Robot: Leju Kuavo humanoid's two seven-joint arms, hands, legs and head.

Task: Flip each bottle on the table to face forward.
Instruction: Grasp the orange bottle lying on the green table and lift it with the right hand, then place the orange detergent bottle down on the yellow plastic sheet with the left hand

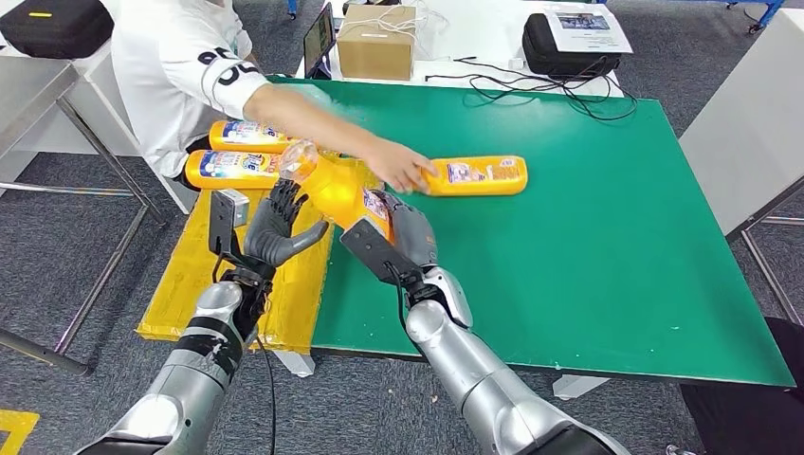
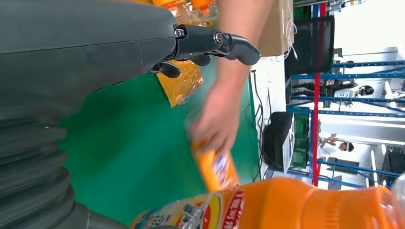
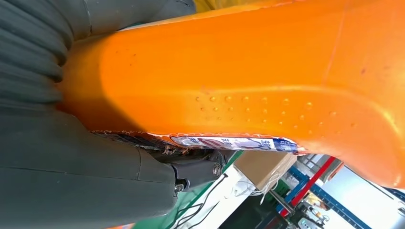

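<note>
Orange detergent bottle [image 1: 343, 192] sits tilted in the right hand's [image 1: 410, 234] grasp above the green table's [image 1: 588, 246] near-left edge; the left hand [image 1: 277, 227] hovers beside it, fingers spread, holding nothing. A person's hand [image 1: 403, 166] touches another bottle [image 1: 479, 175] lying flat.

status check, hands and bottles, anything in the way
Right robot hand grips orange bottle, lifted off green table. Left robot hand open beside it. Person's hand on second bottle, in the workspace.
</note>
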